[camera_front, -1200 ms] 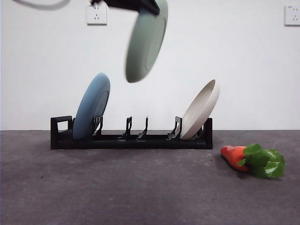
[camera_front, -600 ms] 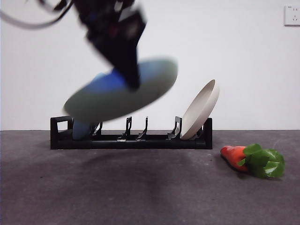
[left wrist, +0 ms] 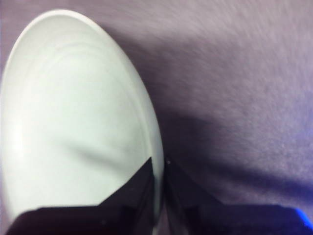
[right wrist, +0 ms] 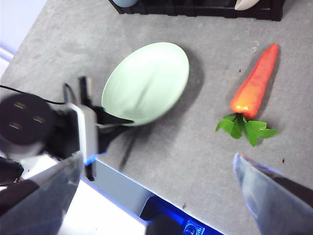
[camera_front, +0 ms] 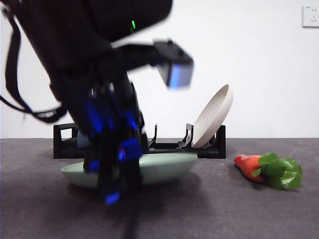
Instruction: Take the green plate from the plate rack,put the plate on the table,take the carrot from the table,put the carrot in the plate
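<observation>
You get even, bright room light in the front view, with a clean white wall and a soft shadow under the green plate [camera_front: 164,168] on the table [camera_front: 239,209]. The big dark arm [camera_front: 94,99] close to the lens is heavily blurred, with blue smears of light on it. The carrot [camera_front: 271,170] and rack [camera_front: 199,148] stay sharp. In the left wrist view the plate [left wrist: 73,122] is washed out to near white, the table streaked and purplish, and a dark shadow lies beside the plate's rim. The right wrist view is brighter, but its own jaws are blurred.
</observation>
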You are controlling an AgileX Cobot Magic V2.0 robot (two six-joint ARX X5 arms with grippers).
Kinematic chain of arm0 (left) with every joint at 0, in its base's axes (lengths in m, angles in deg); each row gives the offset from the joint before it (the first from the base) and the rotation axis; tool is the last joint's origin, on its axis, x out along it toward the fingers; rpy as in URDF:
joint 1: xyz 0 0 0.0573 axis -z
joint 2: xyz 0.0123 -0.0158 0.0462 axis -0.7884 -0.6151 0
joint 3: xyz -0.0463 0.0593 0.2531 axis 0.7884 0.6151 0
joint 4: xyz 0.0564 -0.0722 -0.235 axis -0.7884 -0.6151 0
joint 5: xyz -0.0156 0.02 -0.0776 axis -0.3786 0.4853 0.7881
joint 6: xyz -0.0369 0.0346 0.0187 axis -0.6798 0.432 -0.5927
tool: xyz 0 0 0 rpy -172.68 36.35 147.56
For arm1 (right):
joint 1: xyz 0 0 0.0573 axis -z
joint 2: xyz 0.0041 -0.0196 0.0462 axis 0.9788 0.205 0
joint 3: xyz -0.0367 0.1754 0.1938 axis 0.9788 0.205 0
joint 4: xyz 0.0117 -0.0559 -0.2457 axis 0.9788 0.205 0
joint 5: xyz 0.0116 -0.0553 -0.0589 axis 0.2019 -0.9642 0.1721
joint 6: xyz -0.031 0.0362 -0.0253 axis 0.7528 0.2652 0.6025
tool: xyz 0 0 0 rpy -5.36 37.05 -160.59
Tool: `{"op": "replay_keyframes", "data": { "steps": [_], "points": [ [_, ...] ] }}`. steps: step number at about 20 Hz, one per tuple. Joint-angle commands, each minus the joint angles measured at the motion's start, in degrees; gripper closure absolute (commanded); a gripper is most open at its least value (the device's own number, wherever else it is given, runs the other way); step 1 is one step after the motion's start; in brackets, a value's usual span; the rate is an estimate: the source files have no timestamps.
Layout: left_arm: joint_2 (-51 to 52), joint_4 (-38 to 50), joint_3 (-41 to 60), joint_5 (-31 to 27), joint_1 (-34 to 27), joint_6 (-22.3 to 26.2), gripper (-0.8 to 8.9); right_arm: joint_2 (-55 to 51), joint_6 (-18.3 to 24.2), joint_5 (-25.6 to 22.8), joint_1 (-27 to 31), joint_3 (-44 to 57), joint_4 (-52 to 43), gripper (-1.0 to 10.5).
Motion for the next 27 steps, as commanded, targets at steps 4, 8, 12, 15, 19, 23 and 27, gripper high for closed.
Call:
{"op": "replay_keyframes", "data": {
  "steps": [4,8,12,15,19,23,27],
  "points": [
    [-3.6,-0.5,0.5,3.4,0.2,-0.4,7.86,1.4,-0.5,0.0,-0.2,-0.2,-0.1,3.2],
    [-3.6,-0.5,0.5,3.4,0.1,-2.1,4.40,3.8,-0.5,0.0,-0.2,-0.2,-0.1,3.2],
    [-2.5,-2.1,-2.3,2.9,0.1,-3.9,4.31,8.1,-0.5,-0.3,-0.2,-0.2,-1.2,3.2],
    [2.1,-5.5,-7.2,3.0,0.1,-7.4,4.31,13.4,-1.0,-3.9,-1.4,-0.2,-4.2,3.2],
    [11.0,-16.3,-16.7,2.9,0.1,-14.0,4.32,22.1,-3.9,-13.4,-4.7,-0.2,-10.9,3.2],
    [20.0,-25.7,-26.0,1.7,0.1,-20.8,4.36,32.5,-5.7,-19.5,-9.2,-0.2,-17.6,3.2],
    [28.0,-30.6,-31.5,-0.2,0.1,-23.1,4.36,41.9,-7.3,-23.0,-12.6,-0.2,-23.4,3.2]
  ]
}}
